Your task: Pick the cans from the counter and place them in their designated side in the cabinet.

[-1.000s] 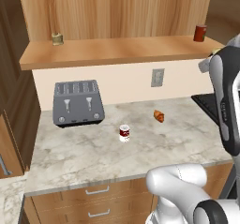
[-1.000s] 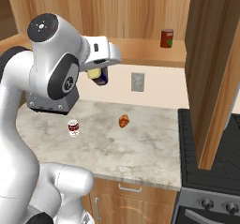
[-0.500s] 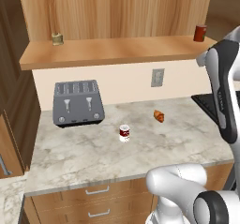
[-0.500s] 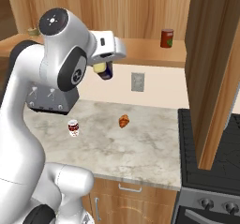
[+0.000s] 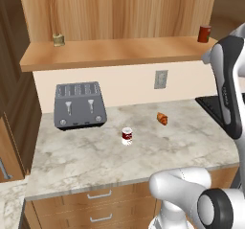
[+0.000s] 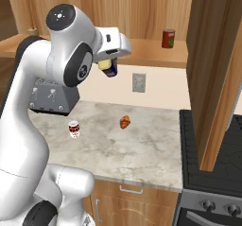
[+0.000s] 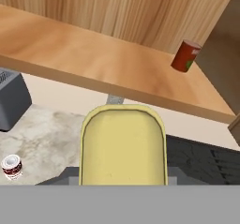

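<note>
Gripper (image 6: 109, 67) clamped on dark blue can (image 6: 110, 68), yellow top facing hand camera, held aloft just below cabinet (image 6: 146, 50) shelf board; label apparently yellow, hard to read. Red-and-white can (image 5: 127, 136), pale lid, upright on counter (image 5: 191, 137) near toaster (image 5: 79, 105).

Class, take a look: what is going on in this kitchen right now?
The robot arm's gripper is shut on the blue and yellow can, held in the air at about the height of the cabinet shelf. The red-and-white can stands on the counter, not yet collected. A dark red can sits on the shelf.
</note>
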Motion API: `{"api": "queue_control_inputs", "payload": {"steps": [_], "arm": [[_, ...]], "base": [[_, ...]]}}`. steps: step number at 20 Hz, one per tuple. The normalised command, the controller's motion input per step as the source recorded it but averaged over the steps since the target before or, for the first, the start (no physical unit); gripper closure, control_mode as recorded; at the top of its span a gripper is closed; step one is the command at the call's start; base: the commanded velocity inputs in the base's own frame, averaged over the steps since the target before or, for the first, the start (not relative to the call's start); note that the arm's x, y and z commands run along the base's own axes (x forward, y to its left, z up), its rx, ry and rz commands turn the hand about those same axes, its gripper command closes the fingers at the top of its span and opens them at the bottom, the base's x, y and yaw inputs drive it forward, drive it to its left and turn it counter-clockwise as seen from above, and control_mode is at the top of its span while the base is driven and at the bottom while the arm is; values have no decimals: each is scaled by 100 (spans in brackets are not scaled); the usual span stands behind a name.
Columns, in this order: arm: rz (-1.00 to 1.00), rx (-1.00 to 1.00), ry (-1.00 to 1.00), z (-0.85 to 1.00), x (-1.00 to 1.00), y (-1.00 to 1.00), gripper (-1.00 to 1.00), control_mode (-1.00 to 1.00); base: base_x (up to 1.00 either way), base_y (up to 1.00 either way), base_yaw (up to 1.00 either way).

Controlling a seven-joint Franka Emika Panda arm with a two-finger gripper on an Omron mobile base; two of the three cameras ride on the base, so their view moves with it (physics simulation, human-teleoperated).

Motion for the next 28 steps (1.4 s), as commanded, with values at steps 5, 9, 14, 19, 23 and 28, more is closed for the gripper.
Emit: {"api": "queue_control_inputs", "payload": {"steps": [5, 9, 14, 19, 23, 28], "arm": [[0, 0, 0, 4, 10, -4, 100, -100], [0, 0, 0, 0, 20, -5, 100, -100], [0, 0, 0, 1, 18, -8, 100, -100], [0, 0, 0, 1, 22, -8, 100, -100], [0, 0, 0, 0, 23, -9, 100, -100], [0, 0, 0, 0, 23, -10, 100, -100]], "base": [[0, 0, 0], [0, 0, 0], [0, 0, 0], [0, 0, 0], [0, 0, 0], [0, 0, 0]]}}
